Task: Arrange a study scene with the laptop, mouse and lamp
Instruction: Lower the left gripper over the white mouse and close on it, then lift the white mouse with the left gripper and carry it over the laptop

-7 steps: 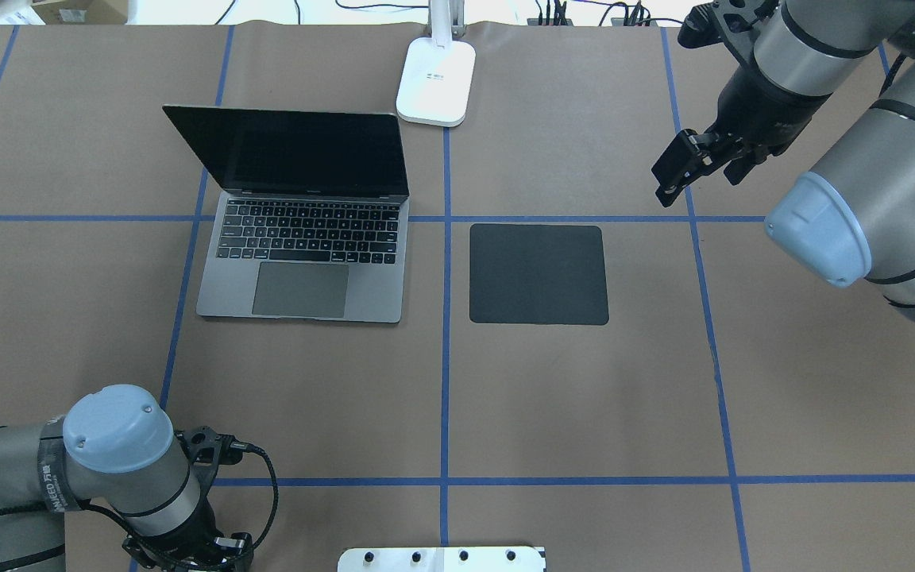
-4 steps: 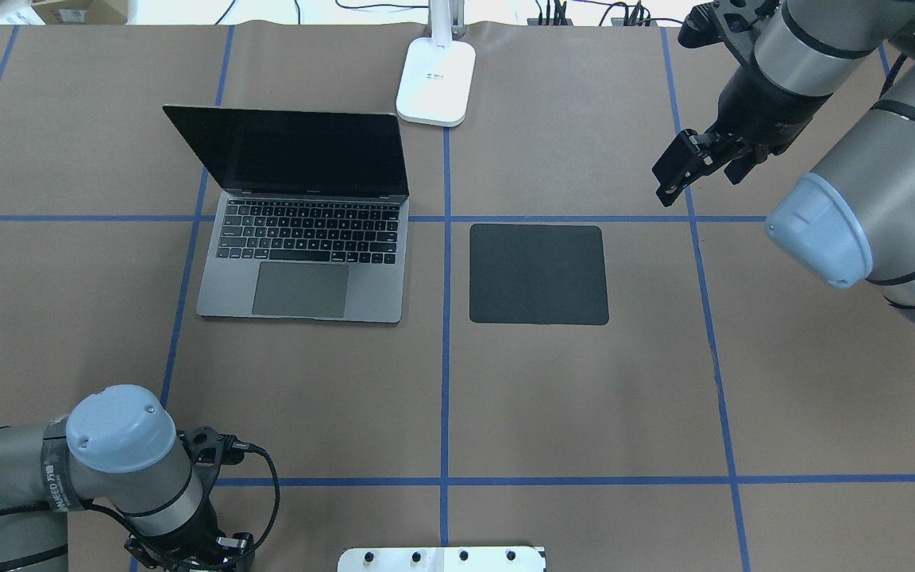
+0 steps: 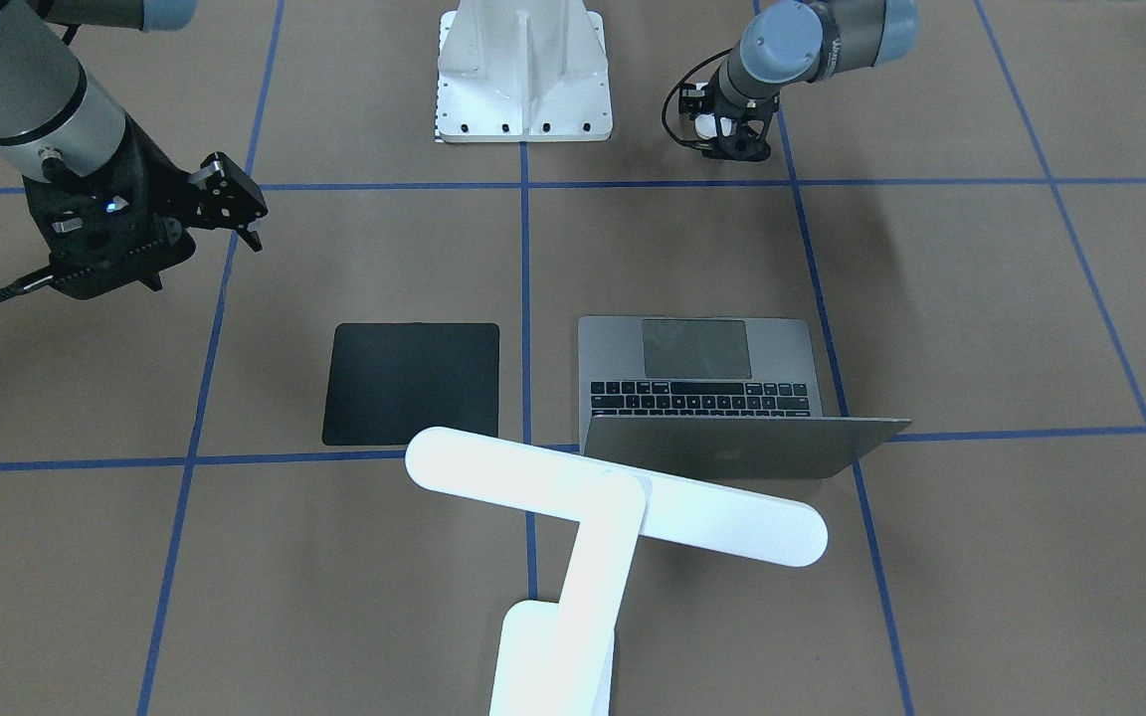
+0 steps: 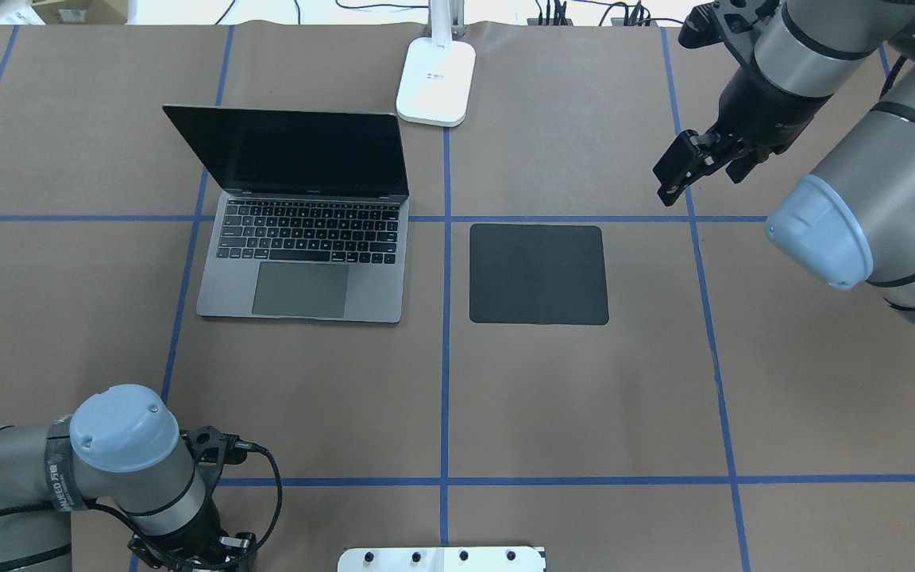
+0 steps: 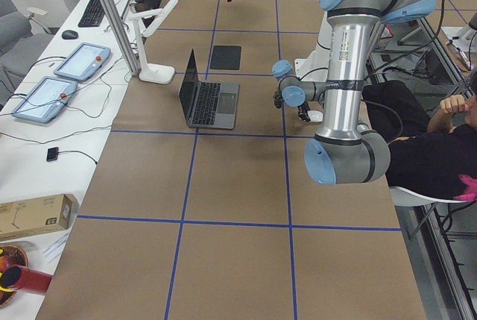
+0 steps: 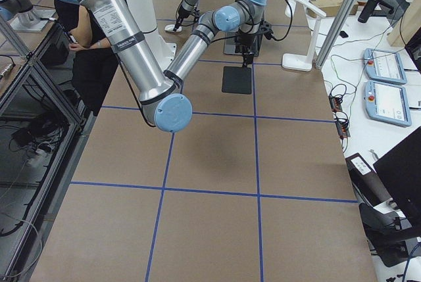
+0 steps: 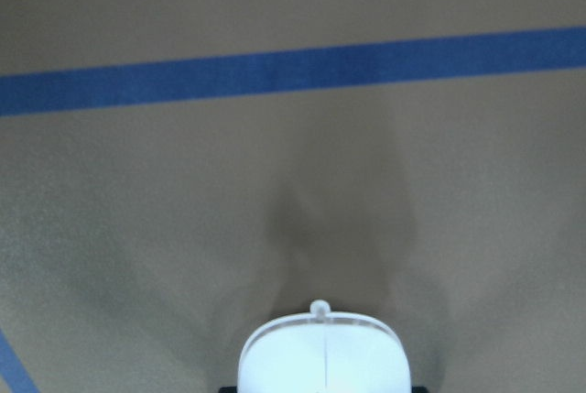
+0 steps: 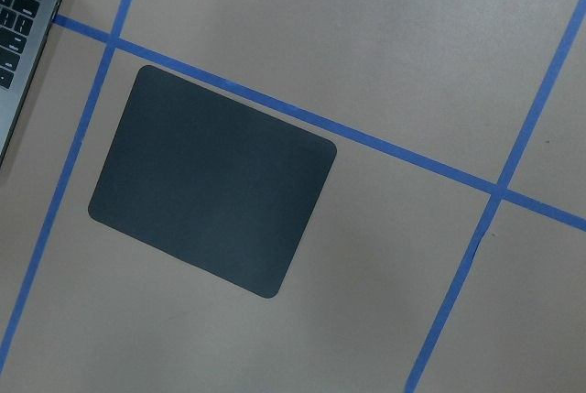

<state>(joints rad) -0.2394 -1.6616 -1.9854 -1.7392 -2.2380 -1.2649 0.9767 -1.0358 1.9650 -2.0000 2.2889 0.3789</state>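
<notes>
The laptop [image 4: 303,262] stands open left of centre, screen dark; it also shows in the front view [image 3: 702,373]. The white lamp has its base [image 4: 436,79] at the far edge and its bar head [image 3: 613,492] raised beyond the laptop's lid. My left gripper [image 3: 722,134] is near my base, shut on the white mouse [image 7: 325,361], just above the table; the mouse shows as a white spot in the front view [image 3: 701,125]. My right gripper [image 4: 696,175] hangs open and empty above the table, right of and beyond the black mat.
A flat black square mat [image 4: 538,274] lies right of the laptop, also in the right wrist view [image 8: 215,191]. The white bolted pedestal [image 3: 523,70] stands at the near edge. Blue tape lines grid the brown table. Monitors, cables and boxes lie beyond the table ends.
My left arm's elbow has shifted slightly to the right near the front edge. My right gripper has barely moved.
</notes>
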